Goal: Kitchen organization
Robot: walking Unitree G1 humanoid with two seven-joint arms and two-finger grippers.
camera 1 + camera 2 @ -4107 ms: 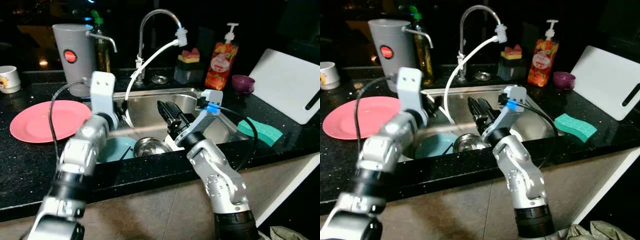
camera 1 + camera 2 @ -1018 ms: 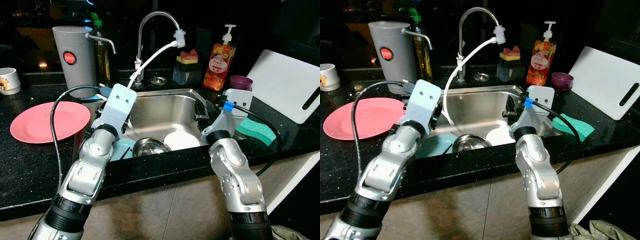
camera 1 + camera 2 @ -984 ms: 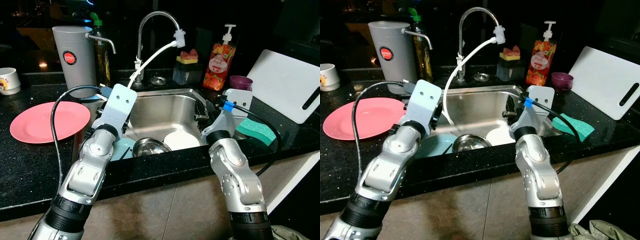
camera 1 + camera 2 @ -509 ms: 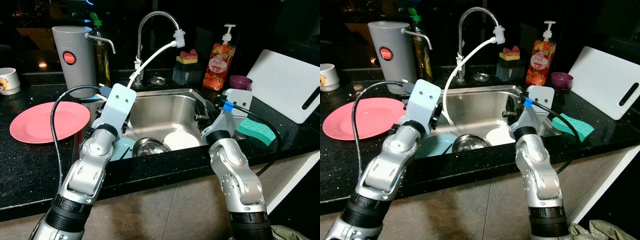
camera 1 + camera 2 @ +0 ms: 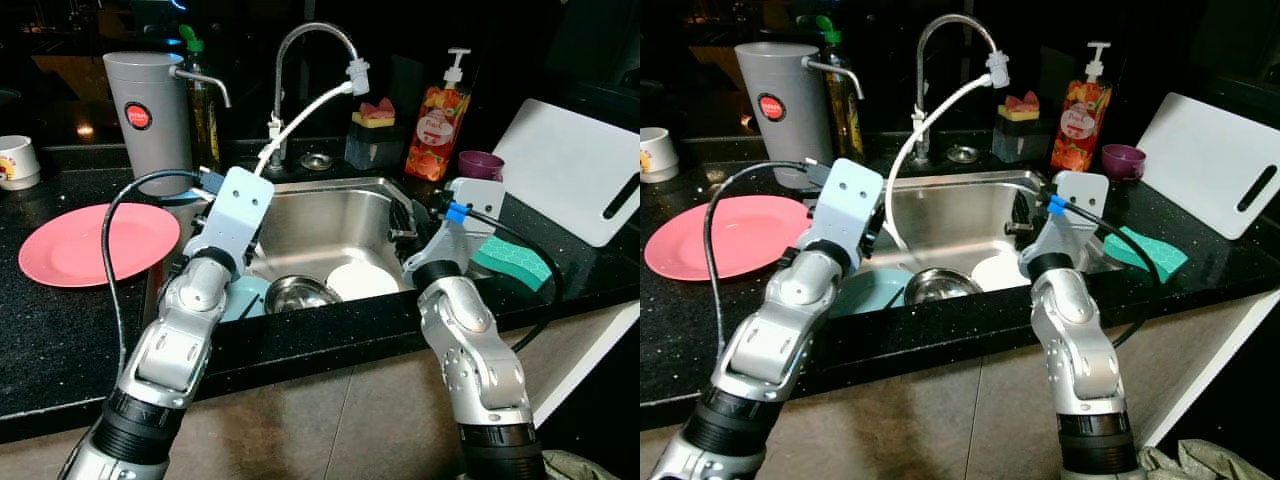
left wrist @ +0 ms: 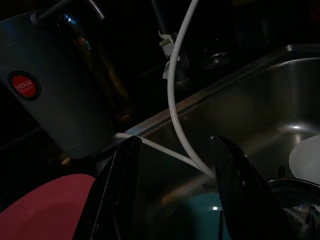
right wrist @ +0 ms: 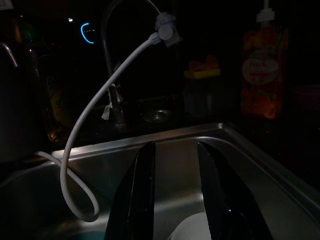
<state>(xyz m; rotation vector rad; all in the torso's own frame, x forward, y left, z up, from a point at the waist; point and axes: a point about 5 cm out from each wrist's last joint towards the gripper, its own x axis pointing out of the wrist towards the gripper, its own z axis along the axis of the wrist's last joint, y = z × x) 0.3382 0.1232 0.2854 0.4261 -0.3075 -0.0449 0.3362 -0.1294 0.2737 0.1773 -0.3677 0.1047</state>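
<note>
In the steel sink (image 5: 330,186) lie a steel bowl (image 5: 295,293), a white plate (image 5: 362,281) and a teal plate (image 5: 240,298). A pink plate (image 5: 95,243) rests on the black counter to the left. My left gripper (image 6: 175,142) hangs over the sink's left side, open, with nothing between its fingers (image 6: 117,185). My right gripper (image 7: 176,146) hovers at the sink's right rim above the white plate, open and empty. Its black fingers (image 5: 402,215) point level over the basin.
A faucet (image 5: 290,60) with a white hose (image 5: 300,105) loops into the sink. Behind stand a grey jug (image 5: 148,105), a sponge holder (image 5: 375,135), a soap bottle (image 5: 437,120) and a purple cup (image 5: 481,165). A green sponge (image 5: 515,262) and a white cutting board (image 5: 570,170) lie right; a mug (image 5: 15,162) far left.
Since four seconds ago my right gripper has drawn back from the sink's middle to its right rim, and my left wrist has turned. Over the last second nothing has visibly moved.
</note>
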